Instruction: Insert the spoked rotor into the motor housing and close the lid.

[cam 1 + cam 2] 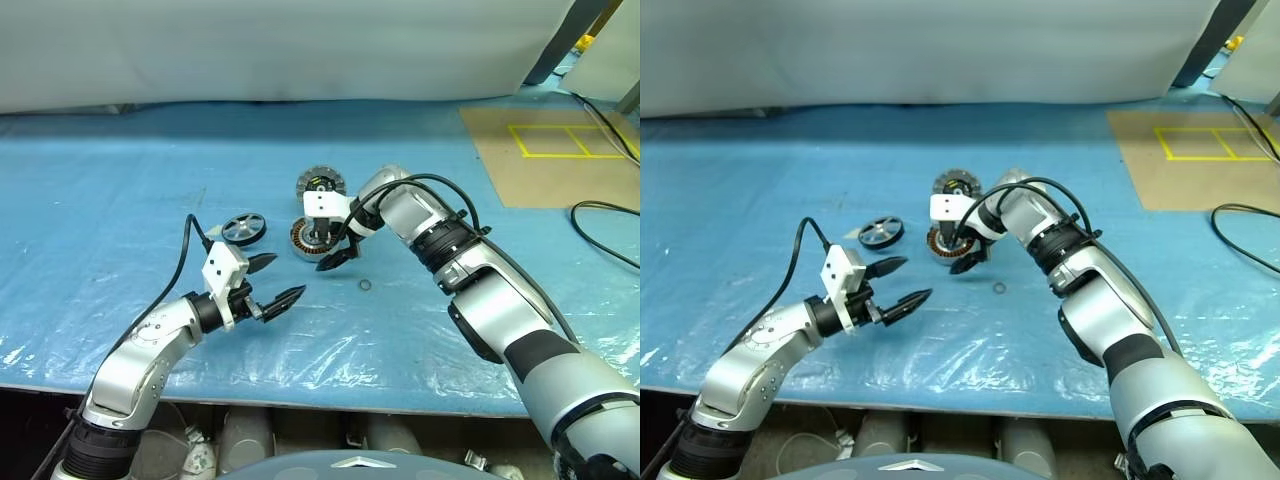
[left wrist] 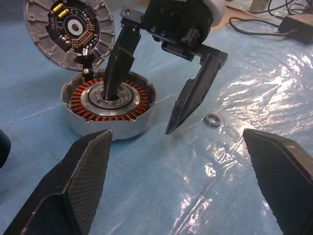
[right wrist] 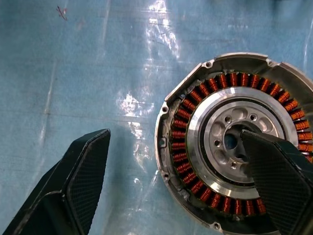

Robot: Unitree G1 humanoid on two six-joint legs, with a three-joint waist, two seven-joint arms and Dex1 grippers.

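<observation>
The motor housing (image 2: pixel 107 105) lies flat on the blue table, copper windings up. My right gripper (image 1: pixel 328 252) is open and straddles its near wall: one finger (image 2: pixel 119 63) reaches into the centre hole, the other (image 2: pixel 193 98) hangs outside the rim. Just behind the housing the lid (image 2: pixel 68 29) stands tilted, showing its ribbed face with the black centre and yellow mark. The spoked rotor (image 1: pixel 244 228) lies flat to the left of the housing. My left gripper (image 1: pixel 283 280) is open and empty, in front of the rotor and pointing toward the housing.
A small metal ring (image 1: pixel 365 286) lies on the table just right of the right gripper. A brown board with yellow tape (image 1: pixel 560 150) sits at the back right, with black cables (image 1: pixel 600 215) beside it. A white sheet (image 1: pixel 280 50) closes the back.
</observation>
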